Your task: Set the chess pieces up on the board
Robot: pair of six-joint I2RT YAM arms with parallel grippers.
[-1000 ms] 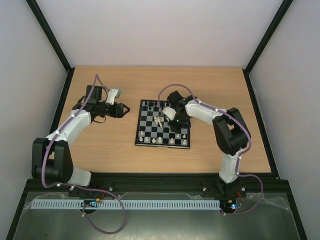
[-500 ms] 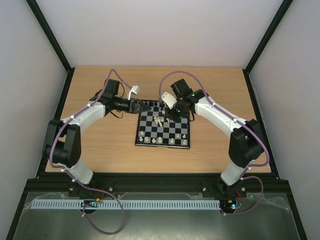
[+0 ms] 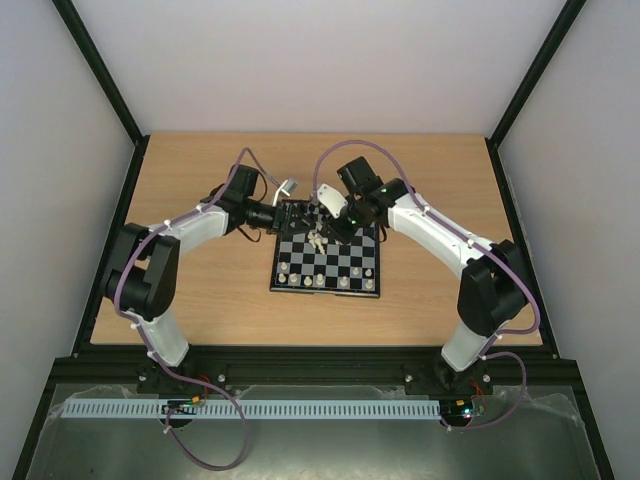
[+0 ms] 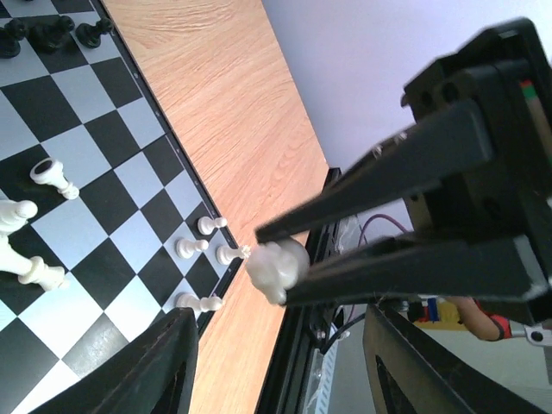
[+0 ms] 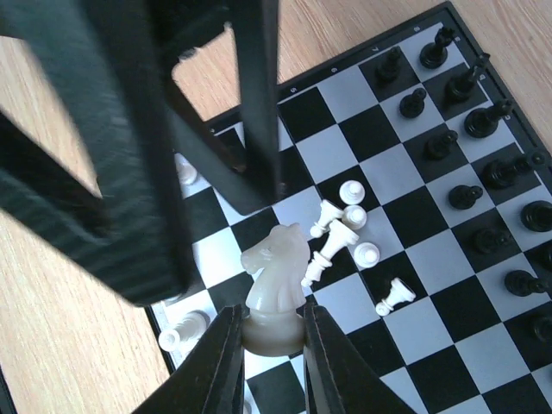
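Observation:
A cream-white knight (image 5: pixel 276 259) is pinched at its base by my right gripper (image 5: pixel 274 335), which is shut on it and hangs over the board (image 3: pixel 300 268). In the left wrist view the same knight (image 4: pixel 276 269) sits at the tips of the right gripper's fingers (image 4: pixel 379 185). It lies ahead of my left gripper (image 4: pixel 276 371), whose jaws stand open and touch nothing. Both grippers meet over the board's far-left part: left gripper (image 3: pixel 296 213), right gripper (image 3: pixel 322 224). Several white pieces (image 5: pixel 341 228) lie toppled mid-board.
Black pieces (image 5: pixel 470 121) stand in two rows along one side of the board. White pieces (image 3: pixel 320 281) line the near edge. My left gripper's blurred fingers (image 5: pixel 112 172) fill the upper left of the right wrist view. Bare wooden table (image 3: pixel 190 290) surrounds the board.
The left arm has swung right from the table's left side to the board's far-left corner. The right gripper, still holding the knight, has shifted back and left toward it.

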